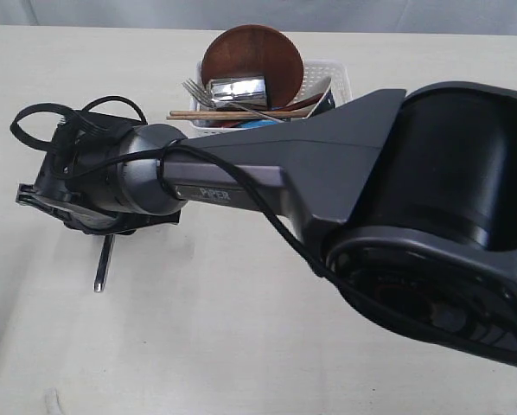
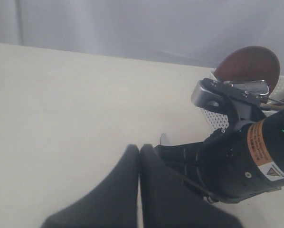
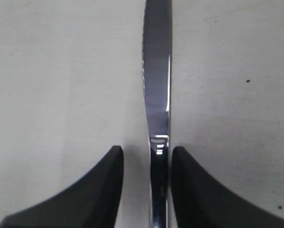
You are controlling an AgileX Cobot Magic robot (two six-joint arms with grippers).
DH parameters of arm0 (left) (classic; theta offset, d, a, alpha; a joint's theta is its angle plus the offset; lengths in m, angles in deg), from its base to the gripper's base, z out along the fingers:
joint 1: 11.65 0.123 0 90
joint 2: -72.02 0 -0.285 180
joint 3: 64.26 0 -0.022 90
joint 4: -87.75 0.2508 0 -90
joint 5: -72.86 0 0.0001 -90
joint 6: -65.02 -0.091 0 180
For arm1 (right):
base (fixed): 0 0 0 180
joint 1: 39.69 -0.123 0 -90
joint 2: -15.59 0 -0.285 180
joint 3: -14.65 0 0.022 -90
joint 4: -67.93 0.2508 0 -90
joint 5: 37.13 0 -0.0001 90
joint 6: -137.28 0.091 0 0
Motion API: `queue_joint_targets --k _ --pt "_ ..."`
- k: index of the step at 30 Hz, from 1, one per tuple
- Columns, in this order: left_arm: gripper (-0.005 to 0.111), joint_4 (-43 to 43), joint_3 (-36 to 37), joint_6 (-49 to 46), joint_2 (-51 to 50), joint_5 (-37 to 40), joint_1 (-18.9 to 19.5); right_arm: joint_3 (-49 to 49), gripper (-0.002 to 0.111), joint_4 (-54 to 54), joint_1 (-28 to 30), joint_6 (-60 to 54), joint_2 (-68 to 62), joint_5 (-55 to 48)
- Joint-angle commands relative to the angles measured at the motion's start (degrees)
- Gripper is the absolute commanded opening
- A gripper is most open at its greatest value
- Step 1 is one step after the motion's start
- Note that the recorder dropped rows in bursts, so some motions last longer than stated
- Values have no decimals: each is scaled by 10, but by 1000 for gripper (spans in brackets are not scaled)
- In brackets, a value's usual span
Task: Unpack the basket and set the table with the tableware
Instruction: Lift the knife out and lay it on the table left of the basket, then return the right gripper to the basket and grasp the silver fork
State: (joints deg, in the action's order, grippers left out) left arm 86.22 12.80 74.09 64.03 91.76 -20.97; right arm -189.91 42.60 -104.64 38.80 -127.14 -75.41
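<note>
The right gripper [image 3: 147, 151] stands narrowly parted, one finger on each side of the knife [image 3: 157, 95]. The knife lies flat on the table [image 3: 61, 71], well apart from the basket [image 1: 340, 76] at the far edge. The left gripper [image 2: 138, 148] is closed.

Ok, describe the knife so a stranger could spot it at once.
Find the white basket on the table. Lower left of it in the exterior view, a steel knife lies flat. It is the only cutlery outside the basket.

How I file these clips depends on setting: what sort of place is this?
Likely a robot test bench, not a home: pale beige tabletop, plain grey-white curtain behind, white perforated plastic basket of tableware.
</note>
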Motion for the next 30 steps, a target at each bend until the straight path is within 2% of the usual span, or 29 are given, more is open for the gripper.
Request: queue_joint_targets --k 1,3,5,8,11,16,17,21,24,26,30 --pt "0 -3 2 0 2 -6 1 -1 34 -7 4 -6 18 -8" --pt "0 -3 2 0 2 -6 1 -1 34 -26 4 -17 46 -12" --pt "0 -2 2 0 2 -6 1 -1 34 -26 4 -88 88 -10" --pt "0 -2 2 0 2 -6 1 -1 34 -25 3 -252 166 -14" --pt "0 -2 2 0 2 -6 1 -1 34 -17 26 -399 235 -82" --pt "0 -2 2 0 2 -6 1 -1 34 -5 103 -563 289 -183" --pt "0 -2 2 0 2 -6 1 -1 34 42 148 -641 293 -197" --pt "0 -2 2 0 2 -6 1 -1 34 216 234 -795 282 -227" --pt "0 -2 2 0 2 -6 1 -1 34 301 291 -896 251 -239" --pt "0 -2 2 0 2 -6 1 -1 34 301 311 -940 230 -239" --pt "0 -2 2 0 2 -6 1 -1 34 300 315 -1010 187 -235"
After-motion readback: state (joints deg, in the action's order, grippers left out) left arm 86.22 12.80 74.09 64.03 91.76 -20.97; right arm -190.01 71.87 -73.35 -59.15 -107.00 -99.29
